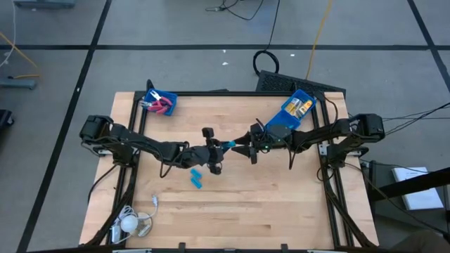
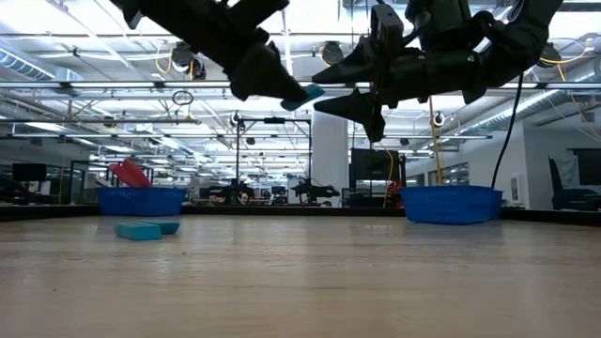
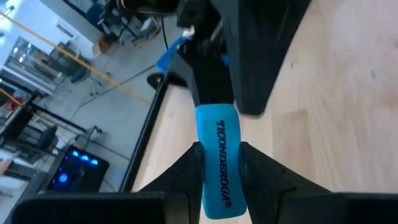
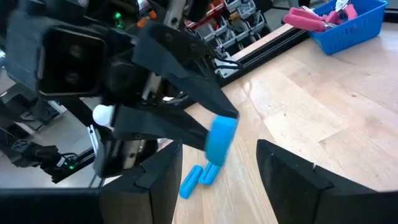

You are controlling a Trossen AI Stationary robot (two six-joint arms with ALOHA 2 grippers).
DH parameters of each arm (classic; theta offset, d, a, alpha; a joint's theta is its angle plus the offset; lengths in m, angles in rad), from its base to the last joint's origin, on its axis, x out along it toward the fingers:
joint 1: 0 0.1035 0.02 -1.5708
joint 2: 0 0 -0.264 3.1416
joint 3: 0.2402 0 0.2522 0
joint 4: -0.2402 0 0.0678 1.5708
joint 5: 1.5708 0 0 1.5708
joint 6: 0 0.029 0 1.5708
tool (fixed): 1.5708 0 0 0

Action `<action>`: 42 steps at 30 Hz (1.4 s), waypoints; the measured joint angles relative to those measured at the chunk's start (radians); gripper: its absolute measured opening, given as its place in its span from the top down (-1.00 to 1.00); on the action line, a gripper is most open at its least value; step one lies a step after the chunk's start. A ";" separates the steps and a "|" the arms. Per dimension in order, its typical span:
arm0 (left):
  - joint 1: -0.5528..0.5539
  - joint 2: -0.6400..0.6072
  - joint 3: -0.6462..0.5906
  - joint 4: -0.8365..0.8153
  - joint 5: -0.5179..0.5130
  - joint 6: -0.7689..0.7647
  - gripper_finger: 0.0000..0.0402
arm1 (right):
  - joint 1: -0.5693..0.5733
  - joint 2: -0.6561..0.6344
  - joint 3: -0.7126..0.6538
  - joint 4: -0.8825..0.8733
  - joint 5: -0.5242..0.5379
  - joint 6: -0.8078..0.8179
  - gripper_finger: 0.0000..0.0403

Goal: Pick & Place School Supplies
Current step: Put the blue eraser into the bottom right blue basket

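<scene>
My left gripper (image 1: 219, 149) is raised above the middle of the table, shut on a light-blue oblong eraser (image 3: 217, 165) printed "TICONDEROGA". My right gripper (image 1: 243, 146) faces it, open. Its two fingers (image 4: 163, 177) stand either side of the eraser's free end (image 4: 219, 138), and I see no touch. Two more light-blue pieces (image 1: 195, 177) lie flat on the table below. Pink-handled pliers (image 1: 160, 105) sit in the far-left blue bin (image 1: 169, 98). Yellow packets (image 1: 302, 107) lie in the far-right blue bin (image 1: 288, 109). My left gripper pinches the eraser between its two fingers (image 3: 186, 171), on the eraser's long sides at its near half (image 3: 219, 186). The fingers lie along the eraser and come level from the table's left. The eraser is lifted clear, its free end (image 2: 306, 93) pointing at my right gripper.
A white round object with a cord (image 1: 130, 223) lies at the near-left corner. The bare wooden table (image 1: 267, 204) stretches toward the near and right sides. Black frame rails (image 1: 330, 190) run along the table's edges.
</scene>
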State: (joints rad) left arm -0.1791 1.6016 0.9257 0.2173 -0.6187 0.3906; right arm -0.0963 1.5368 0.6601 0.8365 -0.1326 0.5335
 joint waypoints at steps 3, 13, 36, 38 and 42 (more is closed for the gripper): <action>0.000 0.000 0.000 0.013 0.012 0.000 0.54 | 0.000 0.000 0.000 -0.001 0.000 0.000 0.03; 0.000 0.010 0.001 0.041 0.048 -0.001 0.54 | -0.002 0.000 0.000 -0.004 0.000 -0.003 0.09; 0.003 0.024 0.002 0.069 0.044 -0.041 0.54 | -0.002 0.000 -0.002 -0.003 -0.003 -0.108 0.87; -0.004 0.024 0.002 0.069 0.043 -0.069 0.54 | -0.003 0.000 -0.002 -0.005 -0.004 -0.126 0.87; -0.031 0.007 0.001 0.075 0.044 -0.087 0.54 | -0.017 -0.036 -0.001 -0.059 -0.023 -0.157 0.87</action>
State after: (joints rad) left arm -0.2099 1.6088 0.9269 0.2918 -0.5748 0.3039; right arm -0.1131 1.5011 0.6590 0.7780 -0.1555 0.3764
